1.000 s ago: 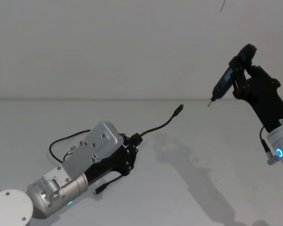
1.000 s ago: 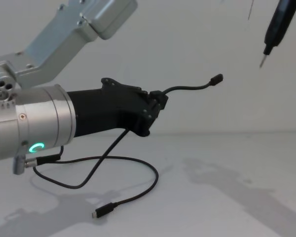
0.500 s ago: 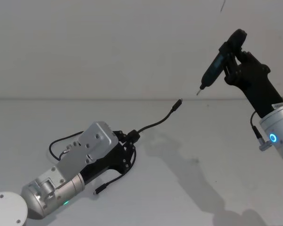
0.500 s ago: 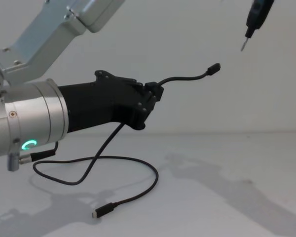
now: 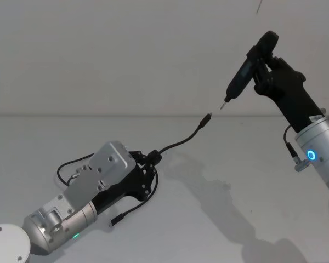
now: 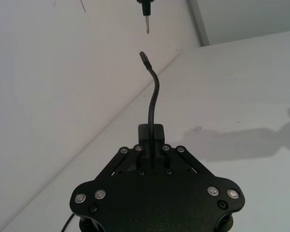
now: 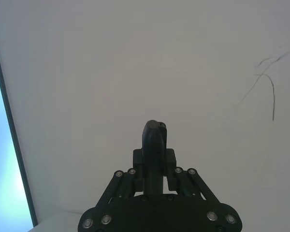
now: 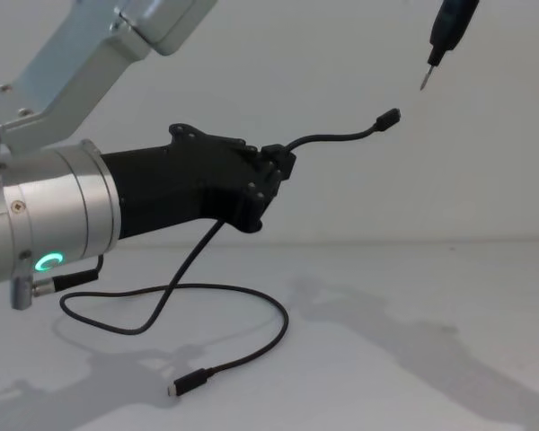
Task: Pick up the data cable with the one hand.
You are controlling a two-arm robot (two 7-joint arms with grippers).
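While the left gripper (image 5: 154,158) pinches the data cable (image 5: 182,144), its plug end points up at the right gripper's (image 5: 262,67) clamped tool (image 5: 239,79).

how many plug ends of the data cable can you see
2: one data cable plug sticks up in the air past the left claw, near the screwdriver's tip; the other lies on the table.

Bright, even, diffuse light from overhead fills the scene, and the white wall (image 5: 126,55) and table (image 5: 33,142) are evenly lit. The right arm (image 5: 318,150) with its tool (image 5: 247,68) casts a soft, pale shadow across the table in the head view; the chest and left wrist views catch it too. The cable (image 8: 341,136) lays a faint, soft-edged shadow on the table beneath its loop. A green ring (image 8: 47,262) glows on the left arm (image 8: 63,215) and a blue ring (image 5: 310,155) on the right. A bright strip (image 7: 7,145) lights one edge of the right wrist view.
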